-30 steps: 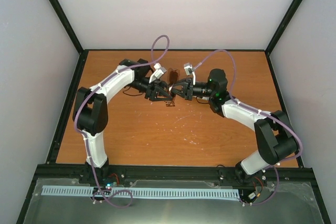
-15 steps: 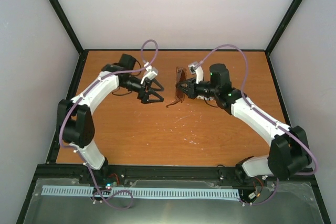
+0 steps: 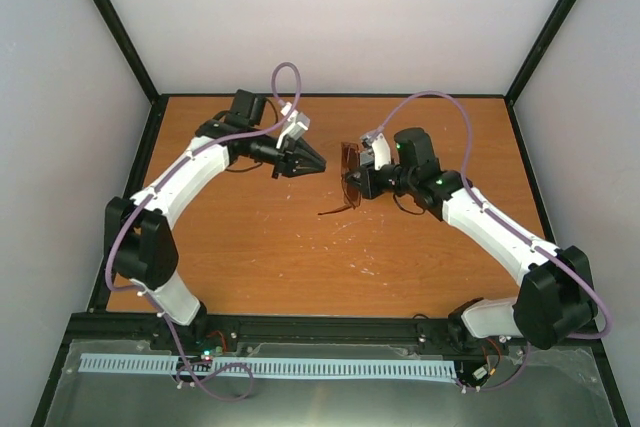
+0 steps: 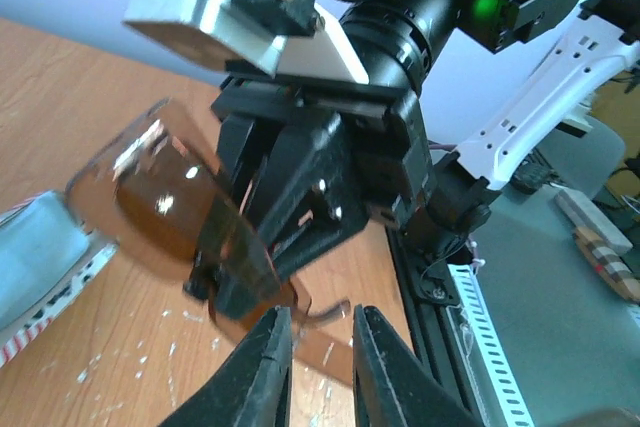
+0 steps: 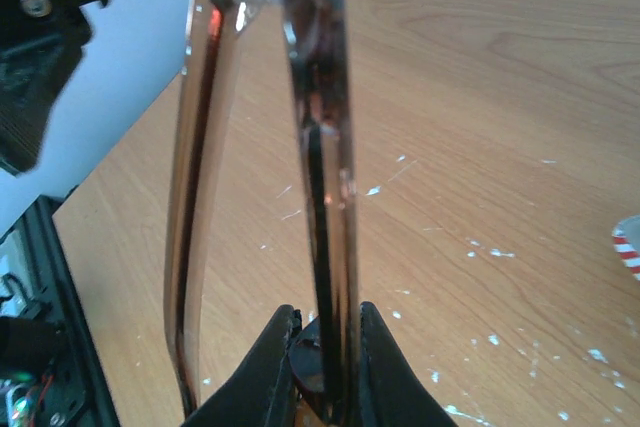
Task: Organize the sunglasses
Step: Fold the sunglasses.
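Note:
The sunglasses point(image 3: 349, 169), brown-lensed with a thin reddish frame, hang above the table's middle with my right gripper point(image 3: 357, 183) shut on them. One temple arm droops toward the wood. In the right wrist view the frame point(image 5: 322, 167) runs edge-on up from between the right gripper point(image 5: 325, 342). My left gripper point(image 3: 318, 162) points at the glasses from the left, a short way off. In the left wrist view the lens point(image 4: 170, 209) sits ahead, and the left gripper point(image 4: 322, 347) shows a narrow gap with nothing in it.
The corner of a light blue case with red and white stripes point(image 4: 35, 272) lies on the wooden table point(image 3: 260, 257) and also shows at the right edge of the right wrist view point(image 5: 628, 245). Black frame rails point(image 3: 330, 325) border the table.
My left gripper rose slightly and narrowed. My right gripper kept the glasses and turned them while shifting slightly right.

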